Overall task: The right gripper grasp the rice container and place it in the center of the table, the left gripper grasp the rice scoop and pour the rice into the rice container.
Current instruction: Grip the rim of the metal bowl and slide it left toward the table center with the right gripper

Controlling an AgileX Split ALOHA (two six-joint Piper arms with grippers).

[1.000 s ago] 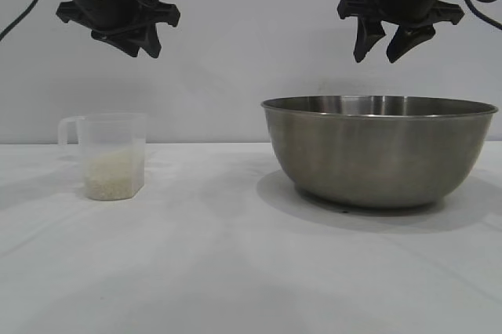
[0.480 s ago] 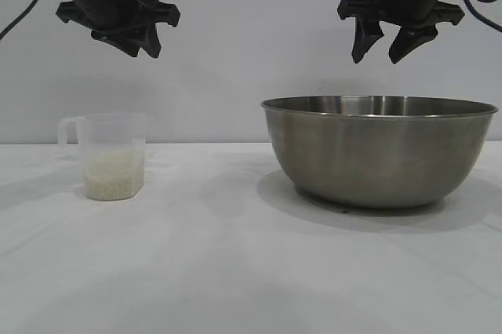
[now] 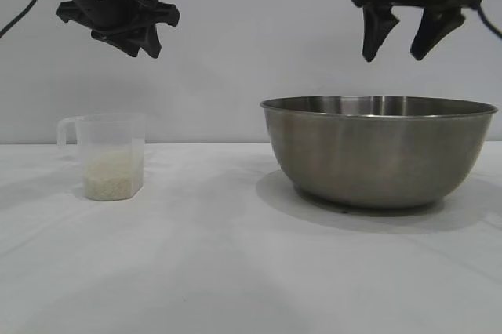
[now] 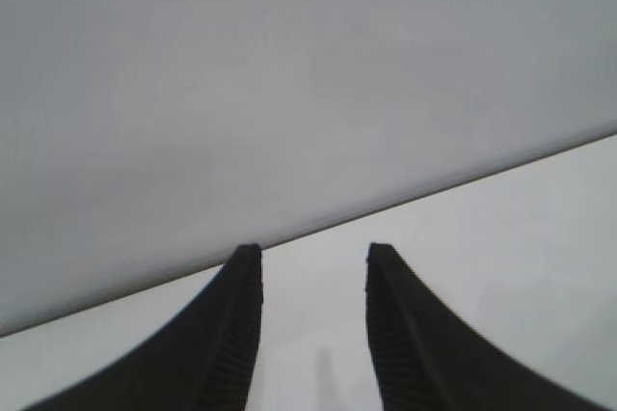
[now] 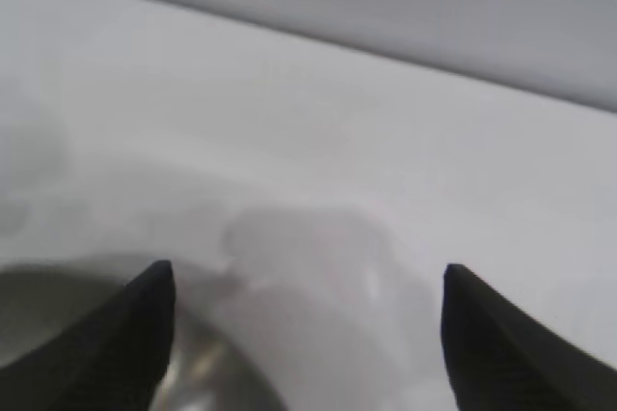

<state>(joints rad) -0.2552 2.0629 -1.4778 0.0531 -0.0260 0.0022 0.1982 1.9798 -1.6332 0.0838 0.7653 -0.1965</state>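
The right gripper is hanging above the rice container, fingers spread wide and empty, the rim directly below. The left gripper, narrowly parted, is hovering well left of the container.

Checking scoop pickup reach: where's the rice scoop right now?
In the exterior view the rice scoop stands upright on the table at the left, below the left gripper and well apart from the rice container on the right.
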